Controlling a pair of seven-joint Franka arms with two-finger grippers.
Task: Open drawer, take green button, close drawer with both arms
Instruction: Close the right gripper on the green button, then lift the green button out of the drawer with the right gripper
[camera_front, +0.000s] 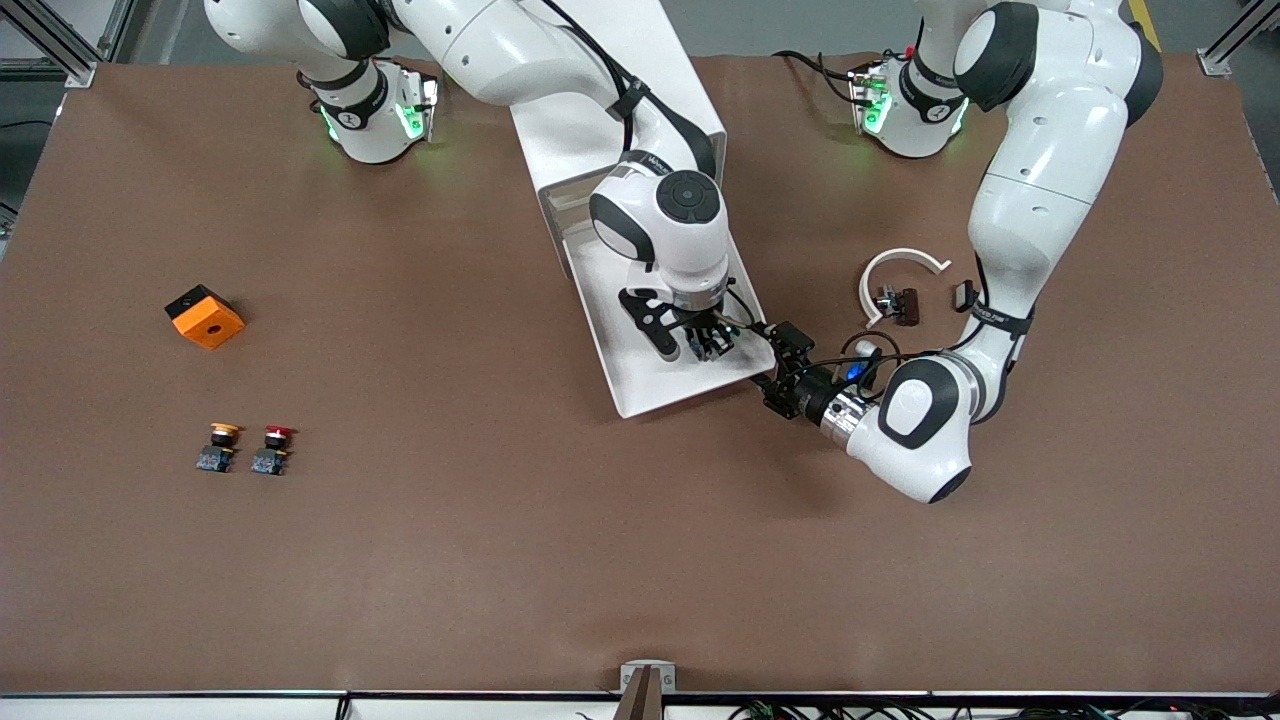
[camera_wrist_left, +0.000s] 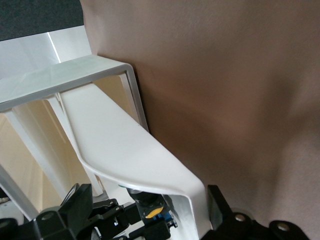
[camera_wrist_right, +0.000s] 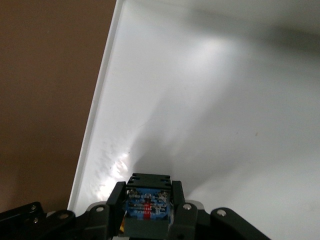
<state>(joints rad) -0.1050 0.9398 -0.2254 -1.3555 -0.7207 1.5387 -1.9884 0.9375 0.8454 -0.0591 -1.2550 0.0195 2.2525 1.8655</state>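
Note:
The drawer (camera_front: 640, 372) stands pulled out of the white cabinet (camera_front: 560, 150) toward the front camera. My right gripper (camera_front: 705, 340) reaches down into it. In the right wrist view that gripper (camera_wrist_right: 148, 187) is shut on the button's (camera_wrist_right: 148, 206) black-and-blue base, just over the drawer's white floor (camera_wrist_right: 225, 100). My left gripper (camera_front: 782, 365) is at the drawer's front corner toward the left arm's end. It (camera_wrist_left: 146, 195) is open, with a finger on each side of the cream front lip (camera_wrist_left: 135, 155). Under that lip the button (camera_wrist_left: 152, 206) shows, its green cap barely visible.
An orange block (camera_front: 205, 316), a yellow-capped button (camera_front: 220, 447) and a red-capped button (camera_front: 273, 449) lie toward the right arm's end. A white open ring (camera_front: 895, 268) and small dark parts (camera_front: 900, 303) lie beside the left forearm.

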